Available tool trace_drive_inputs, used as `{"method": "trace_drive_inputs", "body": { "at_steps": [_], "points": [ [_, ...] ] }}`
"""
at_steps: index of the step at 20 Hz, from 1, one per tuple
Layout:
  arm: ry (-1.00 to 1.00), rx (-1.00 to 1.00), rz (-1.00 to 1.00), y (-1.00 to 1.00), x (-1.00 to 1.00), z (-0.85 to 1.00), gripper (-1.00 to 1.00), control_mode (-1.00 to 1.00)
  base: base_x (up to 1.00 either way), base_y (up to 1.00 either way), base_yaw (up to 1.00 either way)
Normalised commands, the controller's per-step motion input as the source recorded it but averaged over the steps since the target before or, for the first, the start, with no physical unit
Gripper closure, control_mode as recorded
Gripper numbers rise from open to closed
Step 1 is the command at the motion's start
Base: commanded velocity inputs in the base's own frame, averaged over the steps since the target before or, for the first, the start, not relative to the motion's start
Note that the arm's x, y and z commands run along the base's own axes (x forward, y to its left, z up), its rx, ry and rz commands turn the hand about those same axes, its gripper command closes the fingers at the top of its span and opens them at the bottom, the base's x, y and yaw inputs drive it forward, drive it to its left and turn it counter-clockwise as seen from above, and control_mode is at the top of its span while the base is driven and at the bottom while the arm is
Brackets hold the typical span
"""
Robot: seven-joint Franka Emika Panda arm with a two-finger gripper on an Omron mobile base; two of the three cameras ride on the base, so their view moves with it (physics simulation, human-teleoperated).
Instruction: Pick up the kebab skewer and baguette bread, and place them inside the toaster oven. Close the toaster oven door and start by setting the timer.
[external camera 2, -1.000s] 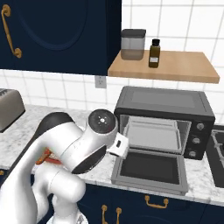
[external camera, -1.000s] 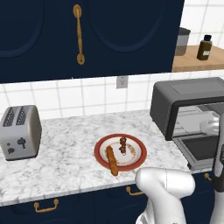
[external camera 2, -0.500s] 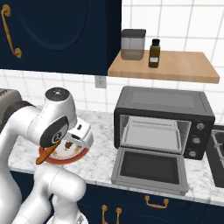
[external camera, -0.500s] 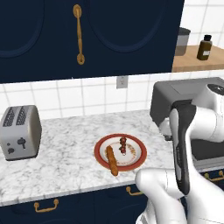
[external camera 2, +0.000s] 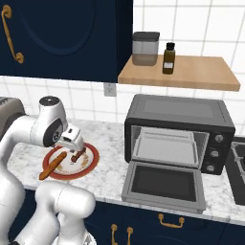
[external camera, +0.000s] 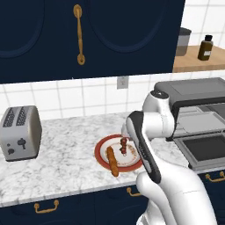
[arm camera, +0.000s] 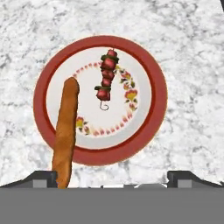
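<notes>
Both kebab skewer (arm camera: 105, 79) and baguette bread (arm camera: 65, 129) lie on the plate (arm camera: 151, 131) below the spread gripper (arm camera: 112, 177)

White-grey marbled stone tabletop (external camera: 66, 171) carries, left to right: small silver two-slot toaster (external camera: 19, 132), round red-rimmed white plate with floral ring (arm camera: 148, 70), large dark grey boxy toaster oven (external camera 2: 179, 131) with its drop-down door (external camera 2: 164, 184) lying open. Plate sits well apart from the toaster, nearer the oven. Wooden wall shelf (external camera 2: 191, 74) above holds a grey canister (external camera 2: 145, 48) and a dark bottle (external camera 2: 168, 58) side by side.
</notes>
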Motion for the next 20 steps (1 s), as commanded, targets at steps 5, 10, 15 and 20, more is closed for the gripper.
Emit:
{"method": "trace_drive_inputs", "body": {
  "at_steps": [5,10,15,20],
  "points": [
    [0.02,-0.06,0.07,0.32,0.81,-0.73,-1.0,-1.0,0.0,0.0,0.0],
    [0.0,-0.04,0.0,0.0,0.47,-0.49,-1.0,-1.0,0.0,0.0,0.0],
    [0.05,0.0,0.0,0.0,0.38,-0.38,-1.0,-1.0,0.0,0.0,0.0],
    [0.1,0.0,0.0,0.0,0.2,-0.35,-1.0,-1.0,0.0,0.0,0.0]
  ]
}}
